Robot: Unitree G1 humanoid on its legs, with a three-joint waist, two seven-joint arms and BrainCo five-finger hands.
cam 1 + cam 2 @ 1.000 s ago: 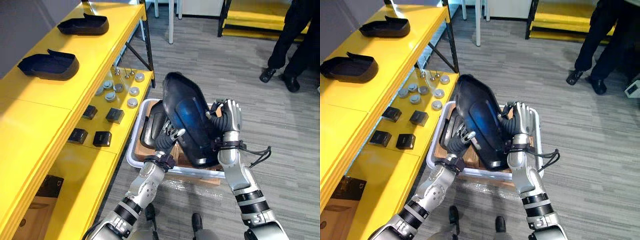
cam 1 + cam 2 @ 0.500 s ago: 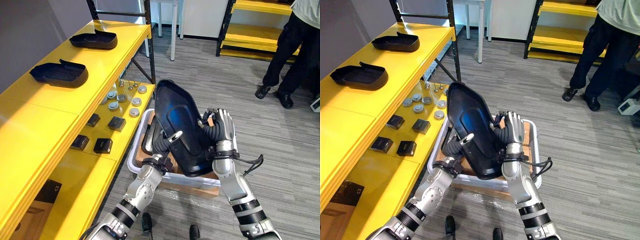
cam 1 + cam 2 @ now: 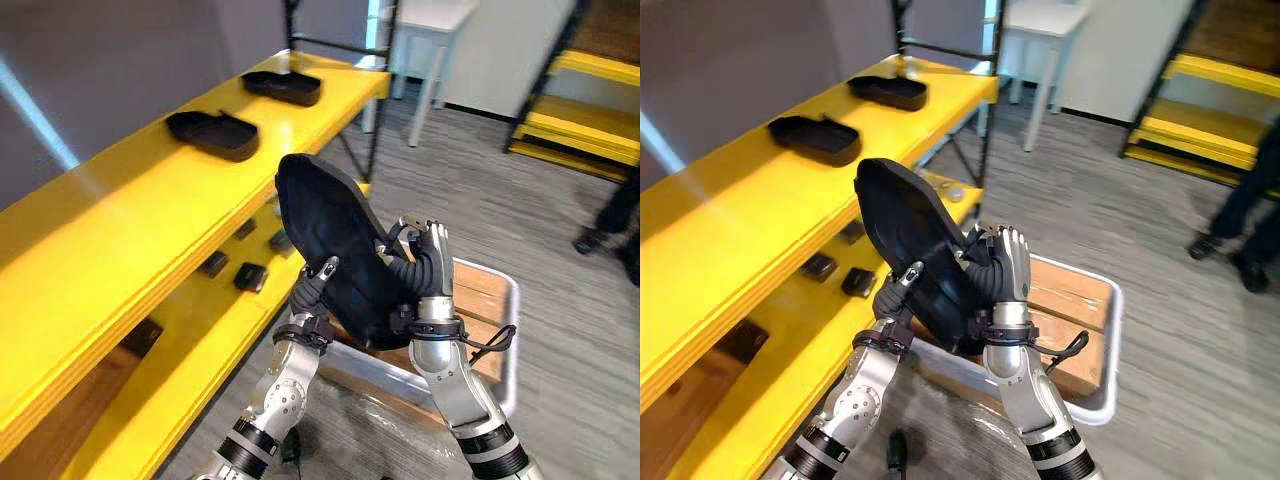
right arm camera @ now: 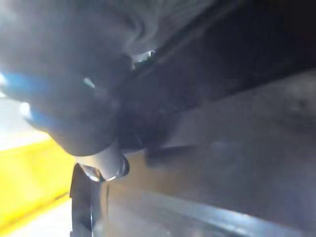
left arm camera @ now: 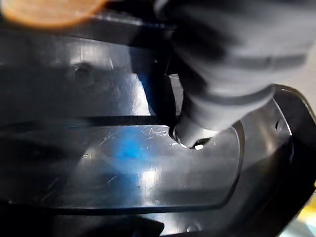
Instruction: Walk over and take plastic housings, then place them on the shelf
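Note:
A large black plastic housing [image 3: 335, 245] stands tilted upright in the air, held between both hands above the white bin [image 3: 505, 345]. My left hand [image 3: 310, 290] grips its lower edge, thumb on the glossy inner face [image 5: 123, 153] and fingers behind. My right hand [image 3: 425, 270] is curled round the housing's right edge. Two more black housings [image 3: 213, 133] [image 3: 282, 87] lie on the yellow shelf top [image 3: 120, 220] to the left. The held housing [image 3: 905, 235] is level with that shelf top and just to its right.
The lower yellow shelf level carries small black boxes [image 3: 250, 277] under the top board. The bin holds brown cardboard boxes [image 3: 1065, 300]. A person's dark leg and shoe [image 3: 1245, 215] stand at the far right. A white table [image 3: 430, 25] and another yellow rack [image 3: 590, 70] stand behind.
The housing has come up out of the bin and now stands higher, beside the shelf top. The left hand's fingers have curled onto it. The camera has swung up and towards the shelf.

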